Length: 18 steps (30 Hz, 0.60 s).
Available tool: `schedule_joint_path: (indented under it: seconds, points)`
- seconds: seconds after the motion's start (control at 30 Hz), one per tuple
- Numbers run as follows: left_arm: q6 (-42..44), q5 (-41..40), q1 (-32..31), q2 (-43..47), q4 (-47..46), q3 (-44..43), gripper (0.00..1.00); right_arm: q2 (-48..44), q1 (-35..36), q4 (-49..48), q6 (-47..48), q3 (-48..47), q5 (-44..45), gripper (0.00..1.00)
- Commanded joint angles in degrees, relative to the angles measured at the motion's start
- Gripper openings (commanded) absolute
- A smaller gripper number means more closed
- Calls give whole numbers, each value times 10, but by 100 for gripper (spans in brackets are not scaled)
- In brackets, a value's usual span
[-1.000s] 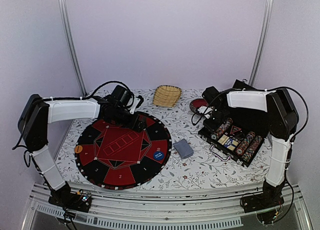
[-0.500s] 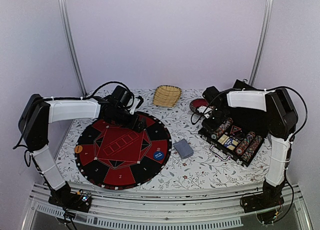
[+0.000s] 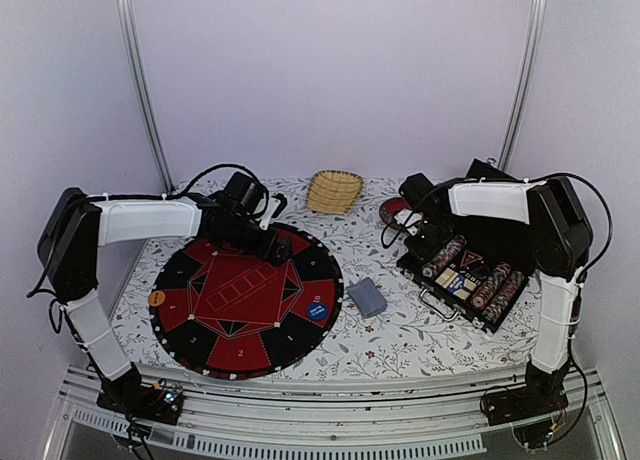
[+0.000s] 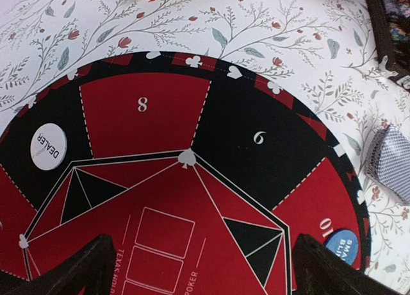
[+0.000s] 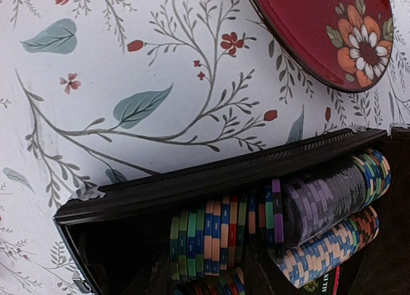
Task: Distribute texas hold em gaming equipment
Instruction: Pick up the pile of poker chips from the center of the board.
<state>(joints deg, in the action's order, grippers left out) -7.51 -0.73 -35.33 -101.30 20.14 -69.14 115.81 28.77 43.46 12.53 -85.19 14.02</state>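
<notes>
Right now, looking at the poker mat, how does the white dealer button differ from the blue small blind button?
The dealer button is white; the small blind button is blue. The dealer button lies on a black wedge beside the red 8; the small blind button on the red wedge marked 10. Both are round, lettered, lying flat near the rim of the mat.

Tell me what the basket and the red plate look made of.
Basket: looks like woven straw or wicker, tan and matte, with visible weave ribs. Plate: smooth dark-red with a painted flower, maybe lacquer, plastic or glazed ceramic; cannot tell which.
</notes>
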Motion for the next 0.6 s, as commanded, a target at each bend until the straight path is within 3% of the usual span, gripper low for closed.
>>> schedule_joint_path:
  seconds: [0.0,0.2,0.3,0.57]
  points:
    - [3,-4,7,-9,3,0,98,17,-14,-1,-28,-8,58,39]
    - [3,-3,7,-10,4,1,98,15,-13,-5,-20,-2,-19,39]
    - [3,-2,8,-11,4,1,98,23,-7,-12,-9,7,-49,45]
    - [3,-1,8,-12,5,0,98,53,-2,-15,-21,1,-6,51]
